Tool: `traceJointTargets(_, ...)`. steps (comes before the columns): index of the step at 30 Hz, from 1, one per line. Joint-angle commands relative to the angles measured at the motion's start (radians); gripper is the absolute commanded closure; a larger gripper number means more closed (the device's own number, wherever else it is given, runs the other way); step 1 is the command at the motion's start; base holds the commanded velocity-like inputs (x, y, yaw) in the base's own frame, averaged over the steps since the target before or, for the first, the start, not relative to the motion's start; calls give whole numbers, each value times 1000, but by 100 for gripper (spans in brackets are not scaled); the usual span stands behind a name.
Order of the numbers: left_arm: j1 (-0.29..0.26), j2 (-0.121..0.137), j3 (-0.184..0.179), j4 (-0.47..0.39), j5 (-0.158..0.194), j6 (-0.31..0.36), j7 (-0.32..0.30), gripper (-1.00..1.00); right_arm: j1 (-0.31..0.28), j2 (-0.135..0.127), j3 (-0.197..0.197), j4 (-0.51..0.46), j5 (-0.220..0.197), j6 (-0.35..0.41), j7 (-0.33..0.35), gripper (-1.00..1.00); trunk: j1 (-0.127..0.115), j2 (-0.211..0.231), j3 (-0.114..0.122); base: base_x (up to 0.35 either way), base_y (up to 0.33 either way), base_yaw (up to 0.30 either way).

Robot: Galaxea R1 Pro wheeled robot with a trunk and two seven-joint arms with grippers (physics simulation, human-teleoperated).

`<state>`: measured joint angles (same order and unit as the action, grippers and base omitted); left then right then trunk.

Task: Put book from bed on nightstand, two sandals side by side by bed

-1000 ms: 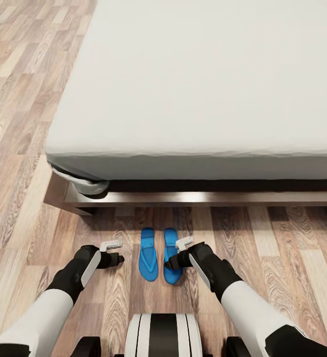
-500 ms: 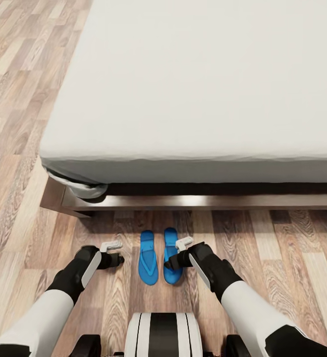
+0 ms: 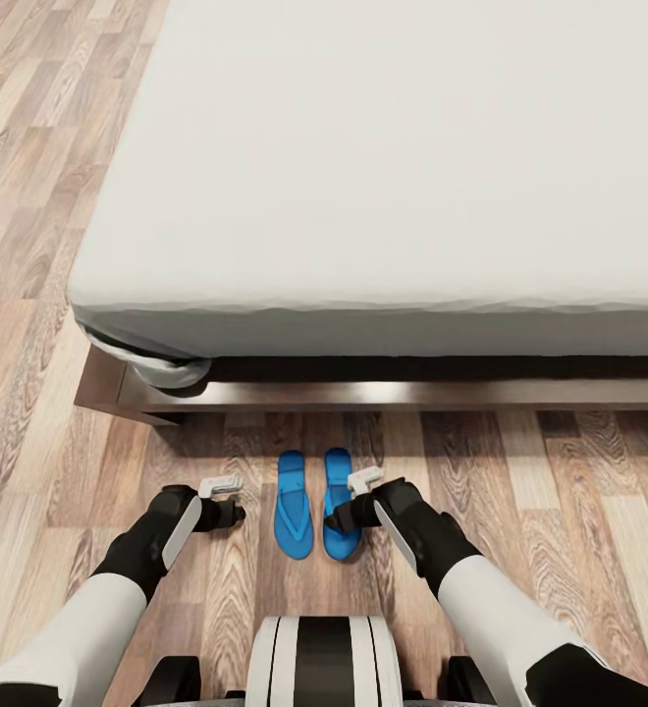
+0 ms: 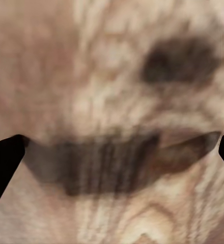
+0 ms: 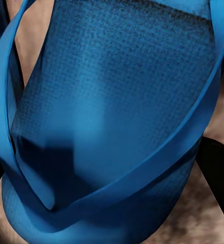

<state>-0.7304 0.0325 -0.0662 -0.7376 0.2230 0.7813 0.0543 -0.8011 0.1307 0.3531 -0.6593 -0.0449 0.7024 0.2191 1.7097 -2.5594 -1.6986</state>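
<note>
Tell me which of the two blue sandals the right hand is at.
The right-hand sandal of the pair: the right hand sits at its toe end, and its straps loom close in the right wrist view. The other sandal lies beside it, untouched.

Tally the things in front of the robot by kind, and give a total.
Blue sandals: 2 (one, the other)
Bed: 1
Total: 3

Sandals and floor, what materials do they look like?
Sandals: bright blue, matte, finely pebbled sole in the right wrist view, thin smooth straps; probably foam or rubber. Floor: brown wood-grain planks, low sheen; real wood or laminate, can't tell.
</note>
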Motion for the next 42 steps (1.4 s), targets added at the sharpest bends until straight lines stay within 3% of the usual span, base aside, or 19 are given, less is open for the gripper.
traceJointTargets(1,0,0,0,17,21,-13,-13,-100,1,0,0,10,0,0,0,100,4,0,0,0,0,0)
traceJointTargets(3,0,0,0,17,21,-13,-13,-100,1,0,0,10,0,0,0,100,4,0,0,0,0,0)
traceJointTargets(4,0,0,0,17,21,-13,-13,-100,1,0,0,10,0,0,0,-100,4,0,0,0,0,0)
traceJointTargets(15,0,0,0,17,20,-11,-13,-100,0,0,0,10,0,-1,0,-100,4,0,0,0,0,0)
traceJointTargets(25,0,0,0,17,18,-11,-13,-100,0,0,-1,-10,0,2,0,-100,0,3,38,0,0,0)
traceJointTargets(31,1,4,0,18,19,-12,-12,-100,4,0,-2,-85,2,20,0,-100,-3,4,62,0,0,0)
traceJointTargets(34,0,4,-1,19,18,-11,-12,-100,6,0,-2,-132,2,62,0,-100,-4,5,73,0,0,0)
traceJointTargets(35,0,3,-1,22,17,-12,-10,-100,8,-1,-3,-193,2,119,0,-100,-5,5,77,0,0,0)
traceJointTargets(42,0,2,-1,33,15,-13,-10,-100,10,-10,-2,-229,1,134,-1,-100,-6,6,93,0,0,-96)
